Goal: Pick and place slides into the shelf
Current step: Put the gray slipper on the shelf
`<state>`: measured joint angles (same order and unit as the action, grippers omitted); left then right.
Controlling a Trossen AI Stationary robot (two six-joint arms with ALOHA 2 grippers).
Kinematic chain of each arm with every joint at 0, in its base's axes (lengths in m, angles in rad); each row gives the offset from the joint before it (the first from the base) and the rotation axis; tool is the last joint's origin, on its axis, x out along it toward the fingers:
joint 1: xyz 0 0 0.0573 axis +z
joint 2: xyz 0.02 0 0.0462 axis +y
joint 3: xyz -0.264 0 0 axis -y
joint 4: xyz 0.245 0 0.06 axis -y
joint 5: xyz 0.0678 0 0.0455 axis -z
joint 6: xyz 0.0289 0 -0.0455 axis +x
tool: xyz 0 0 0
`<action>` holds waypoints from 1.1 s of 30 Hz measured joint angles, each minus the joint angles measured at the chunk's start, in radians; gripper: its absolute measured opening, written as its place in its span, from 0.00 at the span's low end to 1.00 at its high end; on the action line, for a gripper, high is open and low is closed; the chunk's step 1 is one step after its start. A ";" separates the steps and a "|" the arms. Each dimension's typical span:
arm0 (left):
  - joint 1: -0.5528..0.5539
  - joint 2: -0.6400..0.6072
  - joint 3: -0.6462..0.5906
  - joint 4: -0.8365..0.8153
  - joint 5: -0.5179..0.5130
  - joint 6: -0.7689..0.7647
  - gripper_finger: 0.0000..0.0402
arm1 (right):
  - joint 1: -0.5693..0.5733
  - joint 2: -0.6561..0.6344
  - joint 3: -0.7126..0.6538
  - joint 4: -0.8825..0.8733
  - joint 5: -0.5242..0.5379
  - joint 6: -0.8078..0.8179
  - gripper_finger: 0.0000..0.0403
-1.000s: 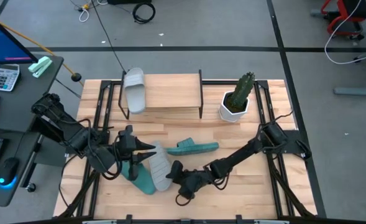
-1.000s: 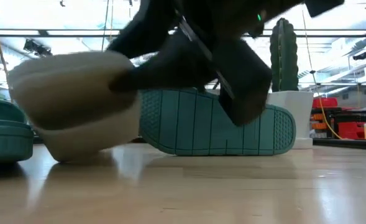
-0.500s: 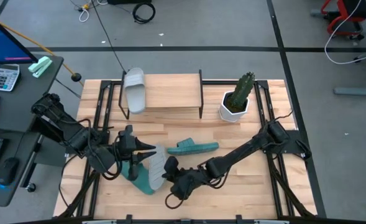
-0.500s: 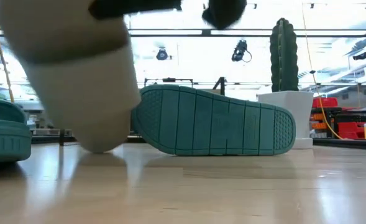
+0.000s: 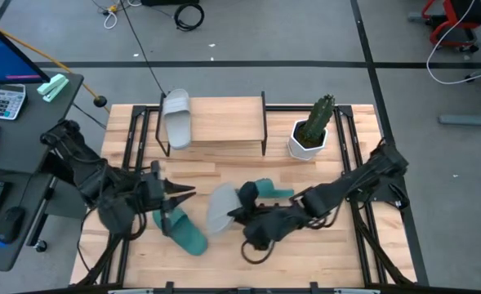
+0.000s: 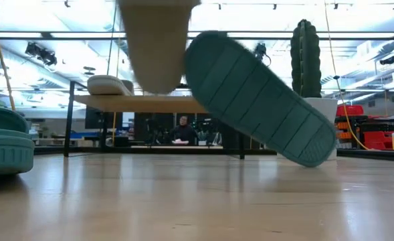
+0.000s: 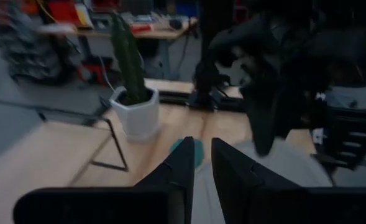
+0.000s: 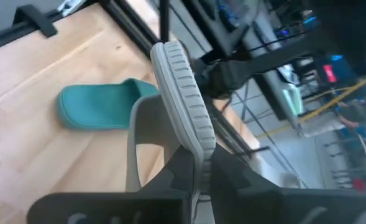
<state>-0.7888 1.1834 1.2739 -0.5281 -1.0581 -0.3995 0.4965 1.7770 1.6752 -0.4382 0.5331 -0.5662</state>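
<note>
The right tool [image 5: 233, 211] is sitting over the middle of the desk [image 5: 338, 253], its fingers clamped on the sole edge of a pale grey slide [image 5: 220, 206] — the right wrist view is showing the ribbed sole [image 8: 184, 99] pinched between them, and the low view is showing this slide hanging clear of the boards. A teal slide [image 6: 260, 97] is lying just beyond it, tilted, partly hidden under the right arm. The left tool [image 5: 184, 193] is hovering near the desk's left side with its fingers [image 7: 183, 171] nearly together and nothing between them, high above a second teal slide [image 5: 183, 232] lying flat. Another pale slide [image 5: 176, 118] is resting on the left end of the shelf [image 5: 224, 121]. A potted cactus [image 5: 313, 128] is standing beside the shelf's right end.
</note>
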 joint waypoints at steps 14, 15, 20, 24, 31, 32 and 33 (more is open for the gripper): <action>-0.047 -0.003 0.000 0.001 -0.102 -0.008 0.12 | -0.017 -0.155 0.000 0.001 0.044 0.318 0.07; -0.047 -0.003 0.000 0.001 -0.102 -0.008 0.12 | -0.016 -0.163 0.000 0.001 0.043 0.331 0.07; -0.047 -0.003 0.000 0.000 -0.101 -0.007 0.12 | -0.021 -0.228 -0.001 0.031 0.026 0.432 0.07; -0.058 -0.003 0.000 -0.001 -0.101 -0.007 0.12 | -0.037 -0.293 -0.001 0.055 0.010 0.514 0.07; -0.057 -0.002 0.000 -0.014 0.002 -0.008 0.17 | -0.142 -0.389 -0.001 0.067 -0.159 0.799 0.07; -0.054 -0.002 0.000 -0.017 0.018 -0.010 0.18 | -0.161 -0.395 -0.001 0.069 -0.197 0.835 0.07; -0.051 -0.001 0.000 -0.021 0.028 -0.014 0.19 | -0.179 -0.398 -0.001 0.072 -0.232 0.863 0.07</action>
<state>-0.8394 1.1822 1.2743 -0.5491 -1.0298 -0.4136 0.3173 1.3788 1.6745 -0.3658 0.3010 0.2967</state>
